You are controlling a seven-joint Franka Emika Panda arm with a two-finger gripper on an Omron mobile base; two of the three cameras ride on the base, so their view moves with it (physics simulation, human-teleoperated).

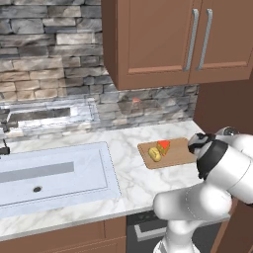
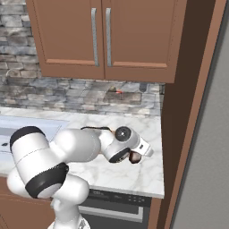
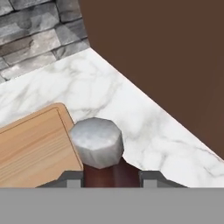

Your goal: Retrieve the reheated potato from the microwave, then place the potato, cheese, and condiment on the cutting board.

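Two tool (image 3: 112, 180) fingers clamp the grey-capped, brown-red condiment (image 3: 98, 146) beside the wooden cutting board (image 3: 30, 148).

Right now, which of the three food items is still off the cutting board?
The condiment, the grey-capped brown bottle standing between the gripper fingers on the marble beside the cutting board. The potato and cheese already lie on the wood.

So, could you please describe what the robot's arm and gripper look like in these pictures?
The arm is made of glossy white rounded segments joined by black bands, with a grey disc cap at the wrist. The gripper ends in two small dark grey fingertips. Small dark markings are visible near the wrist.
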